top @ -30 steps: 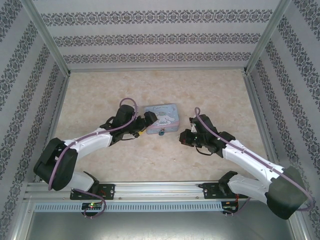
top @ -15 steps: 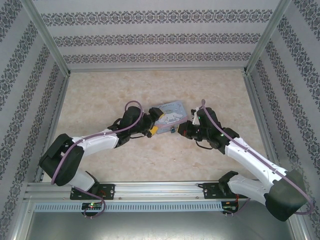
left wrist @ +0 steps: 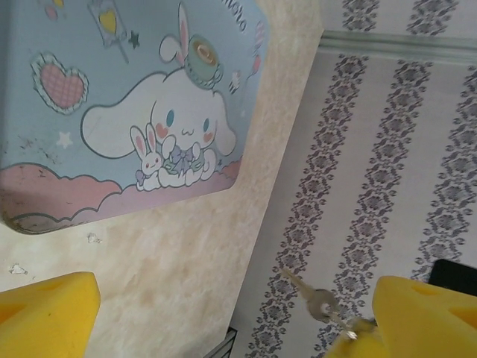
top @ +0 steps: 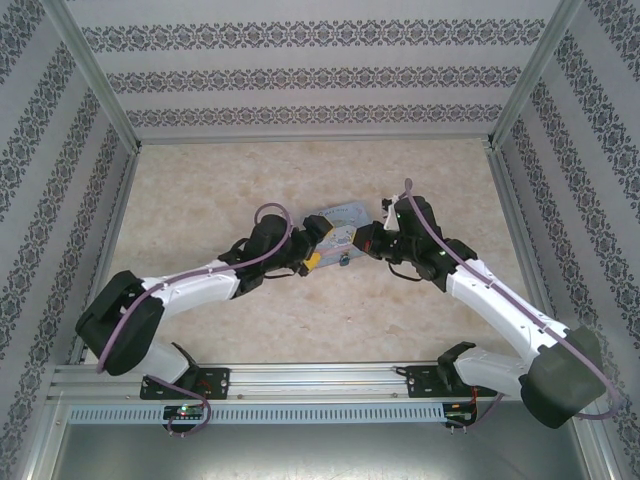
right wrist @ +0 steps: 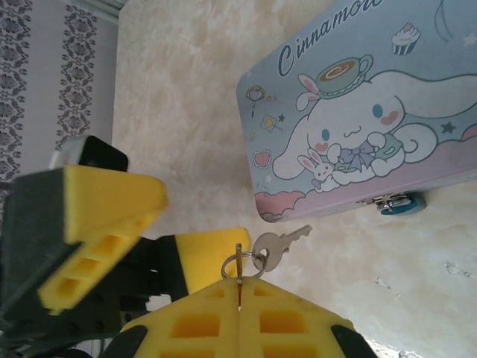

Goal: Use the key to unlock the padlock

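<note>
Right wrist cam: padlock (right wrist: 402, 203) hangs off the near edge of the tin (right wrist: 358, 97). The key (right wrist: 281, 244) dangles near it from a ring pinched between the pressed-together pads of the right gripper (right wrist: 238, 287). The left gripper (left wrist: 231, 302) is spread wide by the tin. I'd steady the lock with it first, since that key looks floppy.

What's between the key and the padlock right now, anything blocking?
Nothing visible. In the right wrist view the key hangs from the shut right end effector, and only bare table lies between it and the padlock at the tin's front edge. The open left end effector sits on the key's other side.
</note>
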Robot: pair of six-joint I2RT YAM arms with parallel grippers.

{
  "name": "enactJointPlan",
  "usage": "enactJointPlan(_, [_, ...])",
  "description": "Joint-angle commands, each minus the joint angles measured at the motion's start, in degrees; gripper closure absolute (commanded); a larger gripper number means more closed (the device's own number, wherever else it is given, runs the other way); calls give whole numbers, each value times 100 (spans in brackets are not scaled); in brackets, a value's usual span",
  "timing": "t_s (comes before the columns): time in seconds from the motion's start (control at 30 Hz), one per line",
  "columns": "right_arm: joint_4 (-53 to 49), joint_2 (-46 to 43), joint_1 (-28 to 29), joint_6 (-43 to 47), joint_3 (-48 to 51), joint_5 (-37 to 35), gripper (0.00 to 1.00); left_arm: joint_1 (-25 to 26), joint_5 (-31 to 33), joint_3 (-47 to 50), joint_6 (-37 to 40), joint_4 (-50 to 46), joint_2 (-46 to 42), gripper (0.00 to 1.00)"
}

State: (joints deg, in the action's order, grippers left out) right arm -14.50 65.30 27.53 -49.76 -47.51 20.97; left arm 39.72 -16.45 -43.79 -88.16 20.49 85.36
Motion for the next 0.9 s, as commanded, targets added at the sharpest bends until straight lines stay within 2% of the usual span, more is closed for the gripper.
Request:
enactJointPlan(0.0, [-16, -42, -114, 65, -198, 118, 100, 153, -57, -289, -70, 354, 290, 5])
enactJointPlan(0.43, [-113, -172, -322, 89, -101, 229, 100, 128, -153, -719, -38, 677, 1383, 4])
enactJointPlan(0.87, [-77, -169, -379, 66, -35, 313, 100, -391, -228, -871, 365, 459, 1422, 3])
